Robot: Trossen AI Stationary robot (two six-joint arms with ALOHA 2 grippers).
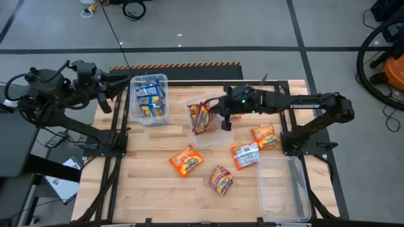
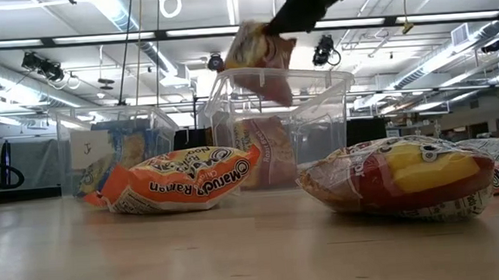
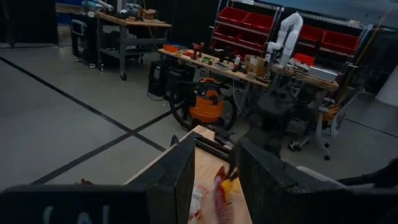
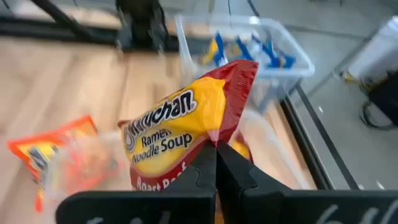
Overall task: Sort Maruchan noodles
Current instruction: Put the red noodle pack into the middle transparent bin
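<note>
My right gripper [image 1: 222, 118] is shut on a dark red-and-yellow Maruchan packet [image 4: 177, 127] and holds it over the middle clear bin [image 1: 211, 140]. In the low view this packet [image 2: 262, 57] hangs above the bin's rim, and another red packet [image 2: 263, 152] stands inside the bin. Blue-and-yellow packets [image 1: 150, 98] fill the far-left bin. On the table lie orange packets [image 1: 186, 159] [image 1: 265, 135], an orange-and-white one [image 1: 246, 154] and a dark red one [image 1: 221, 180]. My left gripper [image 3: 214, 171] is open and waits by the table's far left corner [image 1: 117, 88]. My right gripper pinches the dark red packet between its two shut fingers [image 4: 239, 180] at a crinkled edge [image 4: 219, 138]. The packet is lifted clear and hangs tilted above the middle bin [image 2: 273, 95].
An empty clear bin [image 1: 284, 186] sits at the table's near right. The loose packets lie across the middle of the table [image 1: 151, 189]; bare wood shows at the near left. A striped strip [image 1: 177, 65] marks the far edge.
</note>
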